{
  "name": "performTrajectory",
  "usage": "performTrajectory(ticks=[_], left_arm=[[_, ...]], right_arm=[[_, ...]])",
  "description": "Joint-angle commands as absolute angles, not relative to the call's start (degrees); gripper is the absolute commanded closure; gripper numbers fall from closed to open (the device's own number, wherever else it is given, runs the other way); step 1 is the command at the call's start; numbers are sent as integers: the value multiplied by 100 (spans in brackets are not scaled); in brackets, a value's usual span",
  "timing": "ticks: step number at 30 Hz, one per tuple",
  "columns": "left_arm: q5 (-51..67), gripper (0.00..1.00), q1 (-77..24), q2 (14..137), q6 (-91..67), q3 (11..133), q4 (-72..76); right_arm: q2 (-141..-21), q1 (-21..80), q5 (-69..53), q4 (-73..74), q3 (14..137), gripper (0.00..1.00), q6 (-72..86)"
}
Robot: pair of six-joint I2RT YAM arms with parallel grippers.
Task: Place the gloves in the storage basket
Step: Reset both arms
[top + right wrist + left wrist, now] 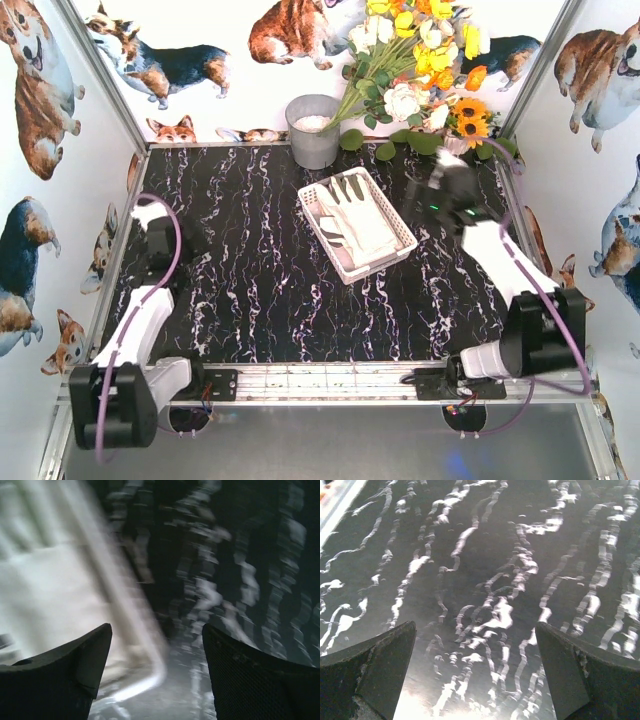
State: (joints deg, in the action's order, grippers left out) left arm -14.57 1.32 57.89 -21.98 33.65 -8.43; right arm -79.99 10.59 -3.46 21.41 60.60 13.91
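The white lattice storage basket [392, 248] sits on the black marbled table, a little right of centre. Cream-white gloves [358, 225] with grey patches lie inside it. My right gripper [425, 200] is open and empty, just right of the basket and blurred. In the right wrist view the basket's rim [150, 650] and the pale glove [50, 595] fill the left side, blurred, with my open right gripper [157, 645] over the basket's corner. My left gripper [152, 215] is open and empty at the table's left edge; the left wrist view shows my left gripper [475, 645] over bare table.
A grey round bucket [313, 130] stands at the back centre. A bunch of artificial flowers [420, 70] leans over the back right corner. Corgi-patterned walls [40, 200] close in the table on three sides. A metal rail [320, 380] runs along the near edge.
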Motion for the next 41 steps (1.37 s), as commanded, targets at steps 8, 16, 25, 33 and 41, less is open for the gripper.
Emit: performTrajectory(ticks=[8, 16, 25, 33, 41], left_arm=[[-1660, 0, 496, 6544, -1099, 953, 4622], [-1411, 0, -262, 8149, 293, 1017, 6917], [-2054, 0, -242, 8913, 14, 1740, 6308], [-2083, 0, -257, 8919, 42, 1686, 6433], [-2021, 0, -263, 8930, 70, 1709, 6407]], right_arm=[[-6297, 193, 1218, -1564, 2838, 19, 1090], [-7823, 190, 1023, -4152, 2046, 17, 228], [-8145, 218, 220, -4148, 2054, 0, -86], [-8237, 185, 379, -4420, 1987, 0, 28], [-8378, 176, 384, -4882, 1858, 0, 1]])
